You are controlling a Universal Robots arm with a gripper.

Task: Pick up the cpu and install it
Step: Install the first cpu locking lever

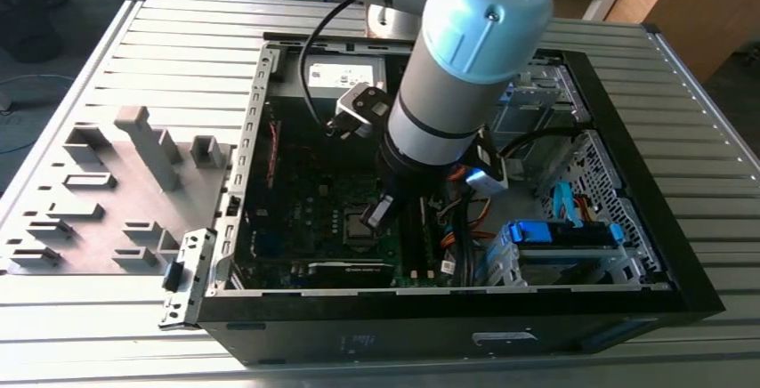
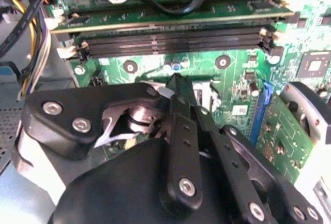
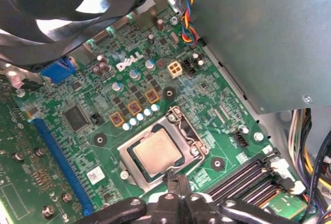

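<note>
The cpu (image 3: 156, 150), a pale silver-grey square chip, lies flat inside the metal-framed socket (image 3: 182, 125) on the green motherboard (image 3: 217, 105). In the first wrist view my gripper (image 3: 177, 180) hovers just beside the socket's edge, its two black fingers pressed together with nothing between them. In the second wrist view the fingers (image 2: 182, 105) point down at the board below the memory slots (image 2: 170, 40). In the exterior view the gripper (image 1: 379, 214) hangs inside the open computer case (image 1: 665, 254), right above the socket (image 1: 356, 226).
A grey power-supply box (image 3: 258, 38) and a black fan (image 3: 51, 1) flank the socket. Coloured cables (image 2: 26, 38) run along one side. A blue drive cage (image 1: 558, 232) sits at the exterior view's right. A grey parts fixture (image 1: 107, 192) lies on the slatted table at its left.
</note>
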